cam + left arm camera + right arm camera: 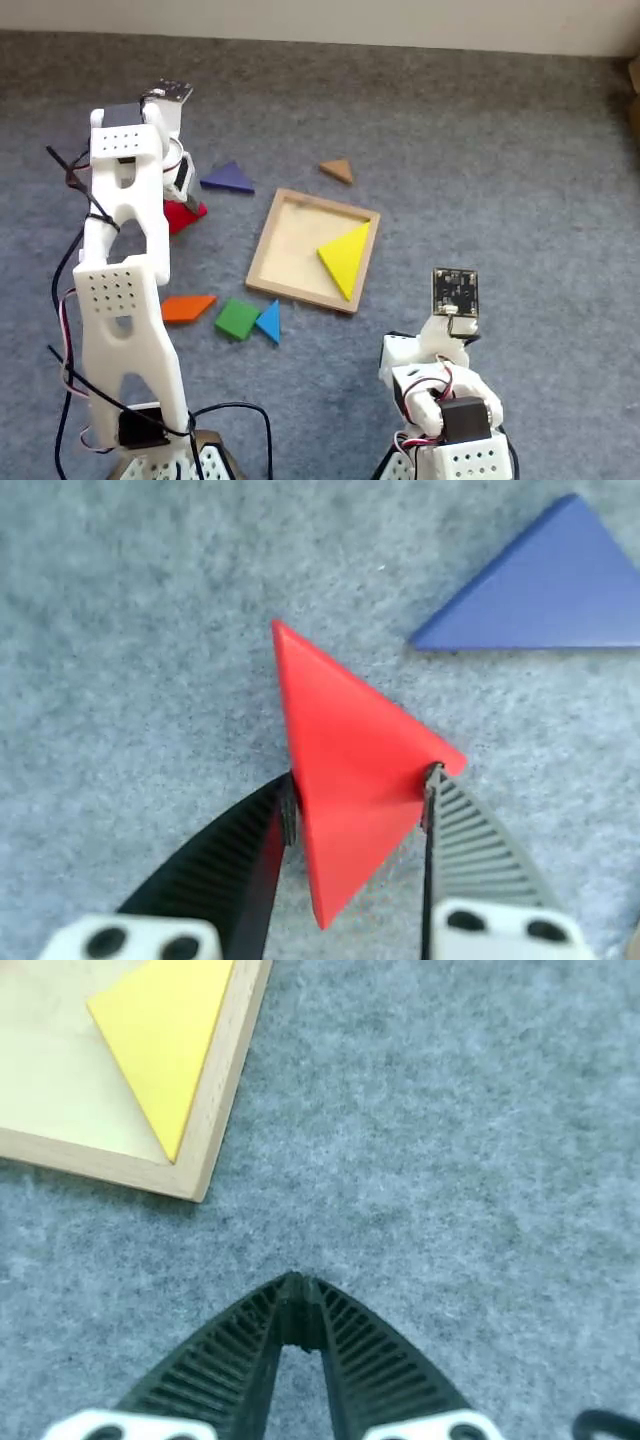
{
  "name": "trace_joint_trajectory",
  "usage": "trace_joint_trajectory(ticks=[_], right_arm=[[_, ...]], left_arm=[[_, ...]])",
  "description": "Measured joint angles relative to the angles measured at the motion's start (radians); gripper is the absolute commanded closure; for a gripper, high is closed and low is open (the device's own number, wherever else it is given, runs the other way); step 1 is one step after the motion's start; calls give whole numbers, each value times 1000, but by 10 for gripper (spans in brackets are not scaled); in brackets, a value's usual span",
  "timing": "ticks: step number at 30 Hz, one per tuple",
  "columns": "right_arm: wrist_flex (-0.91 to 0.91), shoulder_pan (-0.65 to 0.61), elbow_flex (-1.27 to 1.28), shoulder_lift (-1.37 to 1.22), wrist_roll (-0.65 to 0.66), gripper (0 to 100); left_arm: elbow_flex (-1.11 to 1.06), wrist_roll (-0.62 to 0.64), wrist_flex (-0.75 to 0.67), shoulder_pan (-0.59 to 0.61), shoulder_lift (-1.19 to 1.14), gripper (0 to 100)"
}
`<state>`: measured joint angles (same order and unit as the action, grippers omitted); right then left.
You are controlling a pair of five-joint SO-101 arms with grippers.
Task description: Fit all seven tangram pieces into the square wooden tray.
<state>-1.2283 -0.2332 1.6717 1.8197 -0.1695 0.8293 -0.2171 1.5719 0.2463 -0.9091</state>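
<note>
1. Wooden tray (pixel 262 262): middle of the desk, slightly askew between my two arms, likely so either can reach it.
2. Yellow triangle (pixel 347 255): in the tray, long edge against the right rim, leaving the rest open.
3. Red triangle (pixel 350 780): left of the tray, pinched across two edges by my left fingers (pixel 360 792), presumably next to go in.
4. Dark blue triangle (pixel 228 179): loose, just beyond the red.
5. Orange parallelogram (pixel 187 307), green square (pixel 237 319), small blue triangle (pixel 269 321): in a row nearer the desk's near edge, waiting.
6. Brown triangle (pixel 338 170): beyond the tray.
7. My right fingers (pixel 297 1305): closed, empty, parked off the tray's nearest corner.
</note>
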Motion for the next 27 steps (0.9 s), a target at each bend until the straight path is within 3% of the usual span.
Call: trace_joint_trajectory(ticks=[9, 27], right_arm=[[0, 0, 0, 0, 0, 994], [0, 0, 0, 0, 0, 994]], left_arm=[[176, -25, 98, -2, -2, 671], [183, -132, 63, -2, -123, 705]])
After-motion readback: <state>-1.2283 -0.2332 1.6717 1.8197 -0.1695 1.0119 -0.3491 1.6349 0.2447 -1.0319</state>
